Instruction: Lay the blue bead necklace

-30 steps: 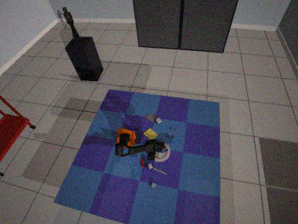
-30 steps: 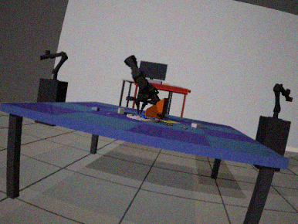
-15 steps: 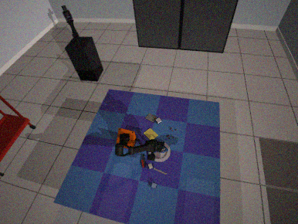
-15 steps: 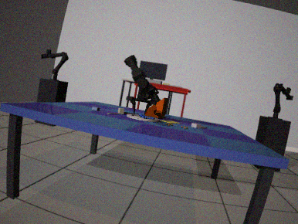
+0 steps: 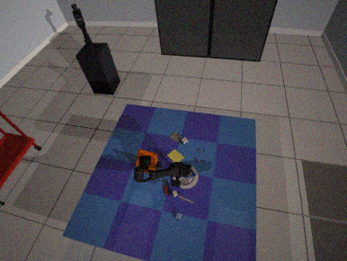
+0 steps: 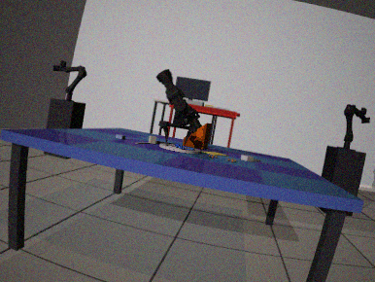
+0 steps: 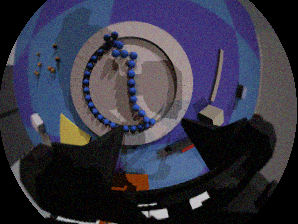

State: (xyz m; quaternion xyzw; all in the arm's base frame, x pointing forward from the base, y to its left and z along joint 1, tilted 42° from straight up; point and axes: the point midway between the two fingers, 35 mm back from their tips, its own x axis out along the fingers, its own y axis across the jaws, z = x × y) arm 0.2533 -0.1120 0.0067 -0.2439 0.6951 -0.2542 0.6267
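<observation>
The round bead board (image 7: 185,82) (image 5: 194,184) is pale, with a ring groove around an inner disc. The blue bead necklace (image 7: 132,82) lies on it. In the wrist view its left strand follows the left side of the groove down to the bottom. Its other strand runs across the inner disc, off the right side of the groove. A few beads are bunched at the upper left, some over the outer rim. My gripper (image 7: 153,124) is open and empty, its fingertips apart over the board's near edge. Its height above the beads is hard to tell.
A yellow square (image 7: 72,131) (image 5: 175,156), small orange pieces (image 7: 50,69) and a white block (image 7: 37,121) lie left of the board in the wrist view. A pale block (image 7: 211,115), a thin stick (image 7: 217,75) and a dark-red item (image 5: 166,187) lie nearby. An orange block (image 5: 141,155) stands by the arm's base.
</observation>
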